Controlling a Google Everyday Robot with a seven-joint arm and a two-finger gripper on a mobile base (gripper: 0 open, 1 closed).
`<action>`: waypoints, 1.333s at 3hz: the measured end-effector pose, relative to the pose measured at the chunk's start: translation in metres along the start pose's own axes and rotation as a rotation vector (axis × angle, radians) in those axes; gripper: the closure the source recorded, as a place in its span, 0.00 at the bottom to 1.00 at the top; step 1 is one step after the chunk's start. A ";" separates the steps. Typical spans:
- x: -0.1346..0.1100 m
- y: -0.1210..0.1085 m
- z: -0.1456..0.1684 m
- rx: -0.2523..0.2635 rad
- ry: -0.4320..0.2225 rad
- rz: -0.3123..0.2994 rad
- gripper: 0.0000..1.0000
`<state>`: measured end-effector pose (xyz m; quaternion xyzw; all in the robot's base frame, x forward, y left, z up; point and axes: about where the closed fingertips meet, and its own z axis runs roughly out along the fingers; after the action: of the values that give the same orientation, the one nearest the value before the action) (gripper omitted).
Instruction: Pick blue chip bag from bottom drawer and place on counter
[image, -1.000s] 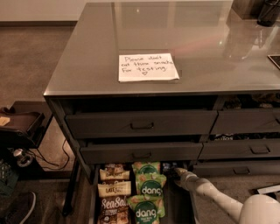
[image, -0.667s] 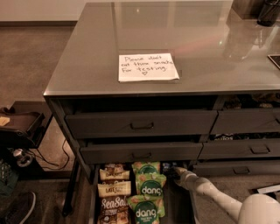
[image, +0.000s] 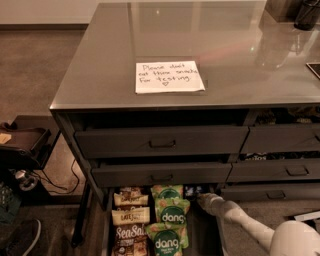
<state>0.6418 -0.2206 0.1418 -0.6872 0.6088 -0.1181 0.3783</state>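
Note:
The bottom drawer (image: 204, 236) is pulled open under the cabinet. The blue chip bag (image: 190, 190) shows as a small dark shape at the drawer's back, right of the green bags, partly under the drawer above. My gripper (image: 199, 196) reaches in from the lower right on a white arm (image: 240, 219), and its tip is right at the blue bag. The counter (image: 210, 40) lies above, glossy grey-brown, with a white handwritten note (image: 169, 76) near its front edge.
Green "dang" bags (image: 171, 214) and brown-and-cream "SeaSalt" bags (image: 130, 234) fill the drawer's left and middle. Two shut drawers with bar handles (image: 161, 144) sit above. Dark objects (image: 305, 14) stand at the counter's far right. A black cart and cables (image: 25, 150) are at the left.

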 end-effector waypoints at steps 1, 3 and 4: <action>-0.003 -0.002 0.005 -0.001 -0.010 -0.009 1.00; -0.022 -0.021 -0.015 -0.013 -0.029 -0.028 1.00; -0.040 -0.035 -0.046 -0.010 -0.026 -0.051 1.00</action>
<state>0.6295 -0.2019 0.2084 -0.7060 0.5866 -0.1157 0.3796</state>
